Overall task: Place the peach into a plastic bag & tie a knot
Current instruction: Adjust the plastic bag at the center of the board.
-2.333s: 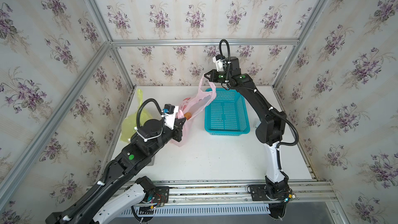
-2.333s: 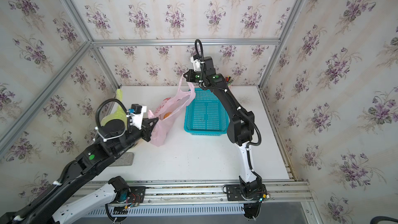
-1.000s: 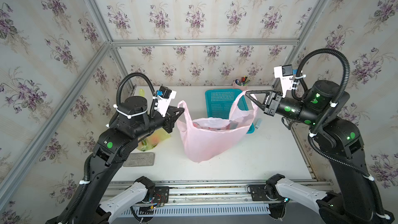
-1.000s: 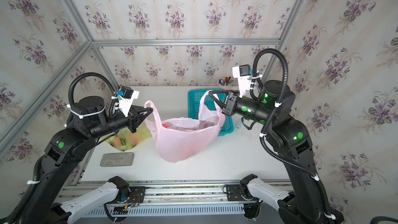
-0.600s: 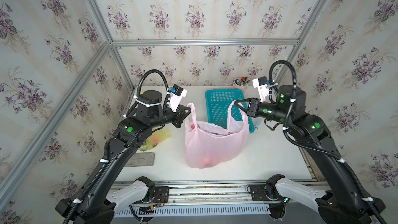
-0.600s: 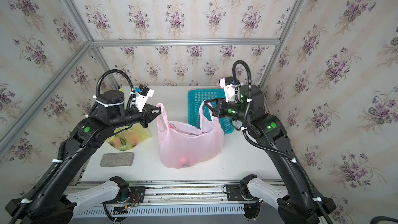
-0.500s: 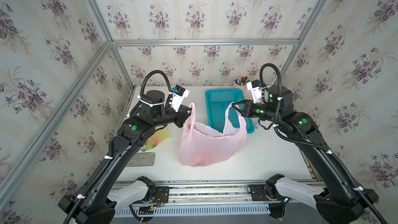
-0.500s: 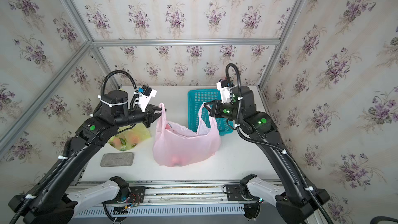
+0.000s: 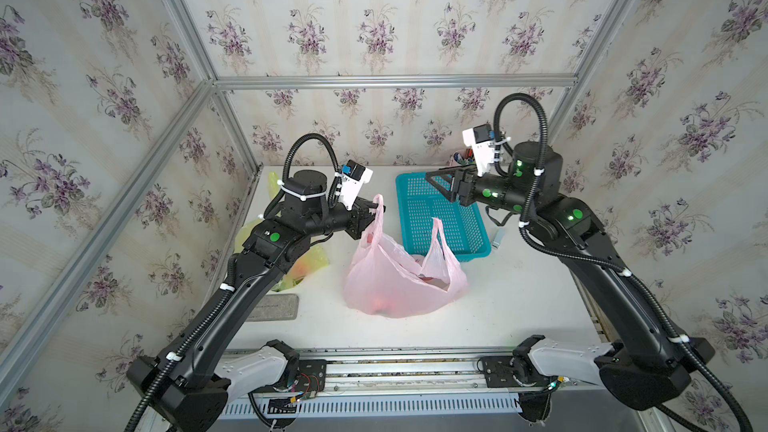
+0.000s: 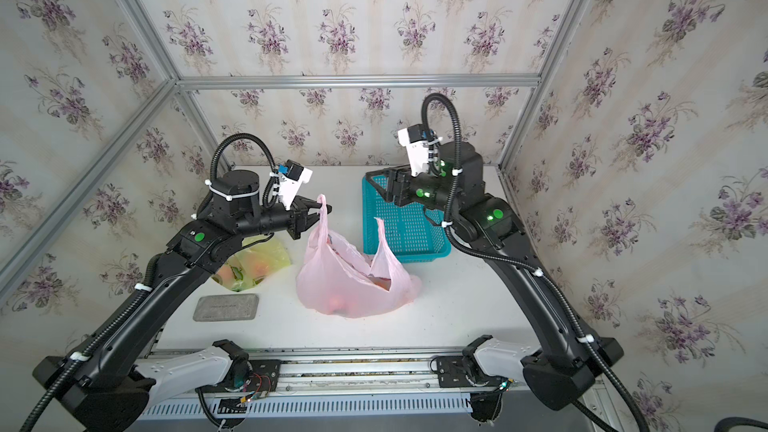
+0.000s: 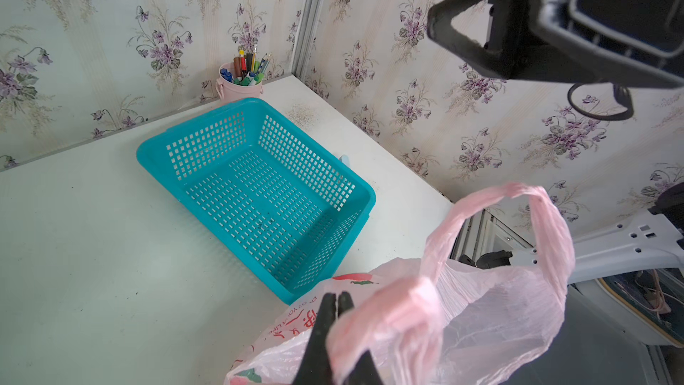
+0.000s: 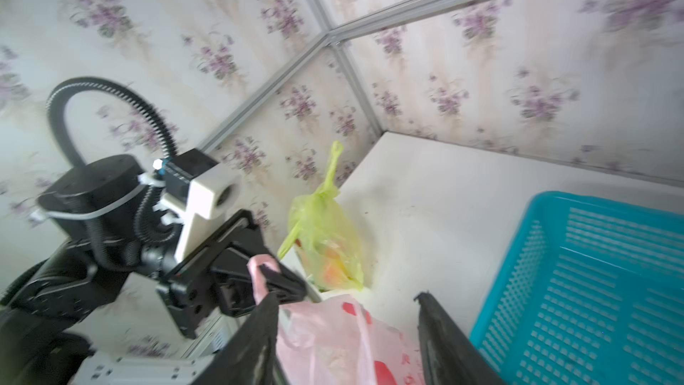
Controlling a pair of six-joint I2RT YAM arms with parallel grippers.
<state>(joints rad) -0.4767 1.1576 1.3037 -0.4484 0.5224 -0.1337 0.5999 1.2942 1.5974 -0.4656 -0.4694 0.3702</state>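
Right gripper fingers stand wide apart over the pink bag. Opposite, the left gripper pinches one handle of it. Behind that sits a yellow-green bag and, to the side, a teal basket, all on the white table.

Pink bag: thin plastic film, translucent, crinkled, slight sheen. Yellow-green bag: same kind of film, see-through, wrinkled. Basket: rigid teal plastic, perforated, semi-gloss. Table: white, smooth, matt. Grey pad: matt, rough-looking. Frame rails: brushed metal. Pen cup: glossy pink plastic.
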